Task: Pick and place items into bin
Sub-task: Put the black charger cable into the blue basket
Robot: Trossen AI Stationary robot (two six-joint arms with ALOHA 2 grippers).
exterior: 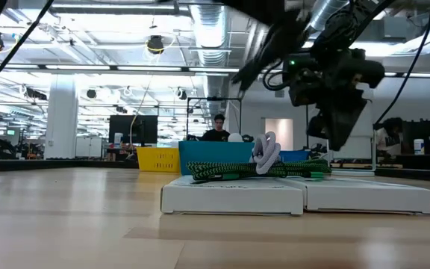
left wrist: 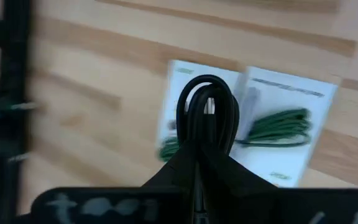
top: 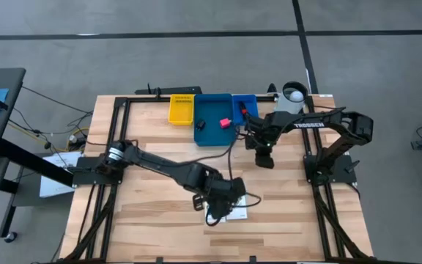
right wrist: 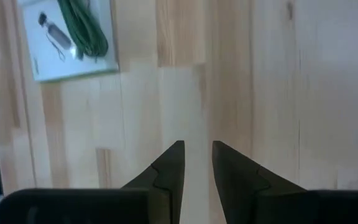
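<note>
Black cable loop (left wrist: 207,115) in closed left gripper (left wrist: 199,163).

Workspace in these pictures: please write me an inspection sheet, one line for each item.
Surface: wooden table, bare over most of its area.
Job's things: two white cards side by side, a green cord on them; pink-red block inside the blue bin.
Clutter: yellow bin beside the blue one.
Grippers: left pincer shut on a black cable loop above the cards; right pincer slightly apart, empty, over bare wood.
Cables: loose wires off the table's left edge.
Surroundings: a person far behind the table.
</note>
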